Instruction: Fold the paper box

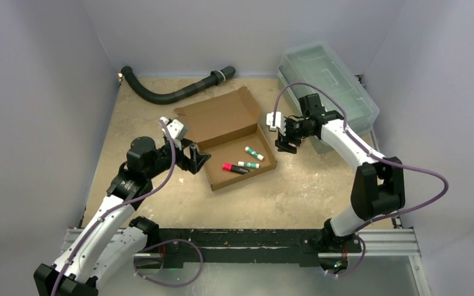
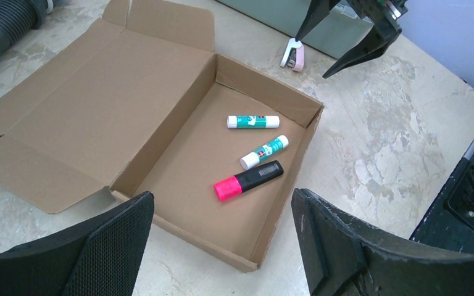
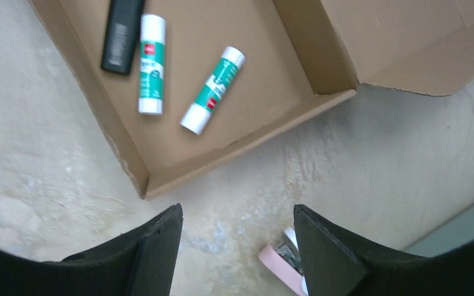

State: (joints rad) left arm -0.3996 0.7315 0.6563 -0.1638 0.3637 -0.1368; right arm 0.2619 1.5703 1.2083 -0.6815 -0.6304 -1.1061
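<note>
Brown corrugated cardboard paper box (image 1: 222,132) lies on the table (image 1: 308,185), tray (image 2: 191,154) formed, lid (image 1: 216,114) flat open.
Left gripper (image 1: 200,158) and right gripper (image 1: 287,145) flank it, jaws wide and empty; best to lift the lid's far edge with one while the other steadies the tray wall.

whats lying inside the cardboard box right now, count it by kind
Inside the paper box:
green and white glue sticks: 2
pink and black highlighter: 1
Total: 3
</note>
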